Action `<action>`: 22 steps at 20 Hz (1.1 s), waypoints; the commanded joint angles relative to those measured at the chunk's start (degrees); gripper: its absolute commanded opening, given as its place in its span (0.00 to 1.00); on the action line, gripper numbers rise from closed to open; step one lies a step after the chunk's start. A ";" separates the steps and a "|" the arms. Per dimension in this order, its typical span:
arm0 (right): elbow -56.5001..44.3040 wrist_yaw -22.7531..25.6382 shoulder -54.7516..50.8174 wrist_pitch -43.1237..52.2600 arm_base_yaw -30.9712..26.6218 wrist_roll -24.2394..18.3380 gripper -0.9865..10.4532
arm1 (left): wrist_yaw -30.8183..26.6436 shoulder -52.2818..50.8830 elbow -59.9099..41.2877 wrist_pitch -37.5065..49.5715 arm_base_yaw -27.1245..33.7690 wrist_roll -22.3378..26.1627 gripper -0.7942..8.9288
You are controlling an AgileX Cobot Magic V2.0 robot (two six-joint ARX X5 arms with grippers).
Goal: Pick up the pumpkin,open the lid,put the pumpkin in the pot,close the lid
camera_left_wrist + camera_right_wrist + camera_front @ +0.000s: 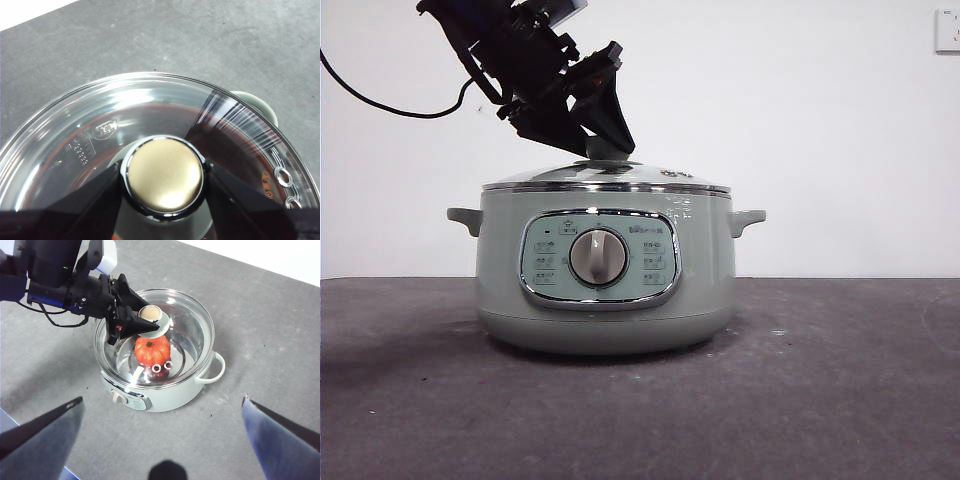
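Sage-green electric pot (605, 290) standing upright near the middle of the dark grey table (840, 400), chrome-framed front panel (599, 259) and central dial (597, 257) facing the low front camera, one small side handle (466, 218) jutting from each flank. Clear glass lid (607, 180) seated level on the pot, chrome rim flush all round the top edge in the front view. Left gripper (605, 148) reaching down at a slant from the upper left corner of that view, black jaws pinched on the lid's knob (608, 150). Same grip seen close from the left wrist: rounded knob top (164, 174) filling the space between the two dark jaws, each jaw pressed against a side of it, glass dome (145, 110) curving away around it, pot handle (257, 101) peeking beyond the rim. Orange-red pumpkin (152, 351) lying inside the pot, visible through the glass from the right wrist camera, ribbed body roughly central on the pot floor, just beside the knob in that picture, two chrome-ringed vent holes (162, 366) of the lid showing in front of it. Only a sliver of orange (266, 184) glimpsed through the glass in the left wrist picture. Right gripper (162, 412) hanging high above the table, well apart from the pot, jaws spread wide with nothing between them. White wall (840, 120) behind, a black cable (380, 95) trailing from the left arm.
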 commanded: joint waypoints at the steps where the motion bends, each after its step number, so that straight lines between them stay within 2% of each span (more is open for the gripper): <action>1: -0.02 -0.04 -0.07 0.13 0.15 0.46 0.64 | 0.35 0.83 0.33 -0.46 -0.48 0.44 0.07; 3: -0.02 -0.07 -0.07 -0.20 0.15 0.46 0.64 | 0.37 0.83 0.33 -2.34 -0.48 0.46 0.09; 4: -0.02 -0.09 -0.04 -0.52 0.15 0.46 0.64 | 0.37 0.83 0.33 -2.75 -0.48 0.46 0.18; 6: -0.02 -0.11 -0.04 -1.42 0.15 0.48 0.64 | 0.39 0.81 0.33 -2.84 -0.48 0.42 0.47; 7: -0.02 -0.11 -0.04 -2.08 0.15 0.48 0.64 | 0.39 0.79 0.33 -3.06 -0.46 0.04 0.58; 11: -0.02 -0.63 -0.04 -4.59 0.15 0.48 0.64 | 0.42 -0.17 0.35 -4.52 -0.37 0.02 0.59; 15: -0.02 -6.36 -0.04 -5.73 0.15 0.50 0.63 | 0.42 -3.56 0.72 -8.70 -0.37 0.02 0.59; 19: -0.02 -7.87 -0.04 -7.43 0.15 0.48 0.63 | 0.85 -9.86 3.52 -20.92 -0.37 0.04 0.59; 22: -0.02 -11.08 -0.04 -8.87 0.13 0.48 0.63 | 2.95 -15.06 8.17 -33.03 -0.37 0.07 0.58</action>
